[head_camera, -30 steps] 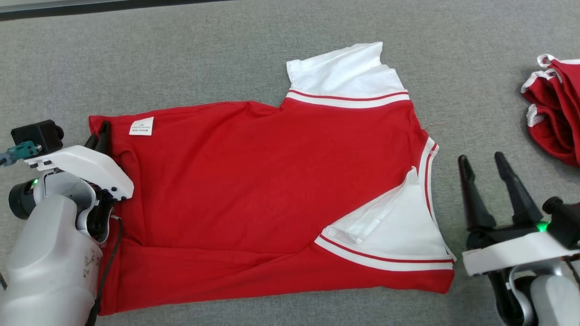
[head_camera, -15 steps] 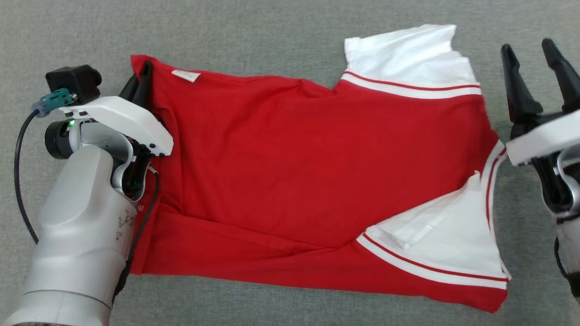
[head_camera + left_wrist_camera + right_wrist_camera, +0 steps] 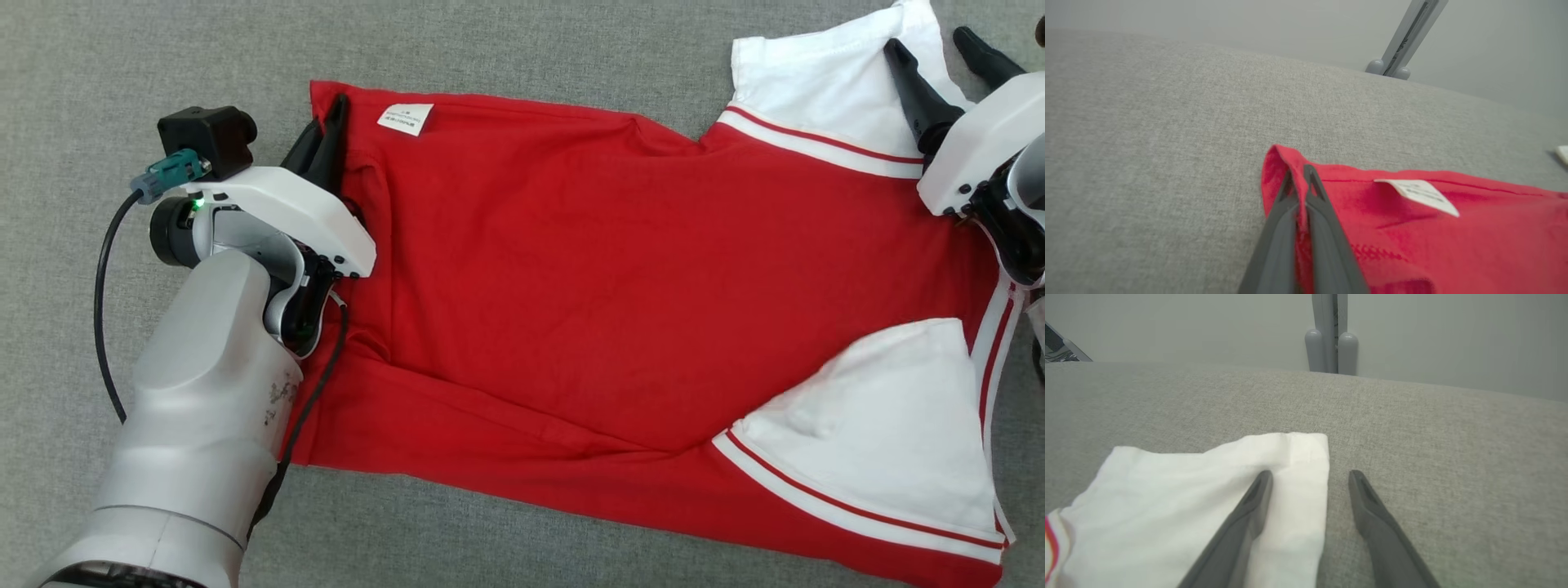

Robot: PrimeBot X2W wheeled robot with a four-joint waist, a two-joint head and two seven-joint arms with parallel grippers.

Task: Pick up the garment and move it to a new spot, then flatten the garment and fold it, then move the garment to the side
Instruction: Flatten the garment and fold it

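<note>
Head view: garment (image 3: pixel 612 286) hem corner clamped in left gripper (image 3: pixel 328 114).
Right gripper (image 3: pixel 927 41) is seen spread wide, white sleeve (image 3: pixel 816 77) edge lying between its fingers.

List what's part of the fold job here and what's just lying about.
Job: red garment; left gripper, shut on its corner; right gripper, open at the white sleeve edge.
Lying about: grey table cover; grey post behind the table.

Looks like a test lab: grey cloth-covered worktable (image 3: pixel 571 49), plain grey wall (image 3: pixel 1167 326), metal frame post (image 3: pixel 1327 314).
</note>
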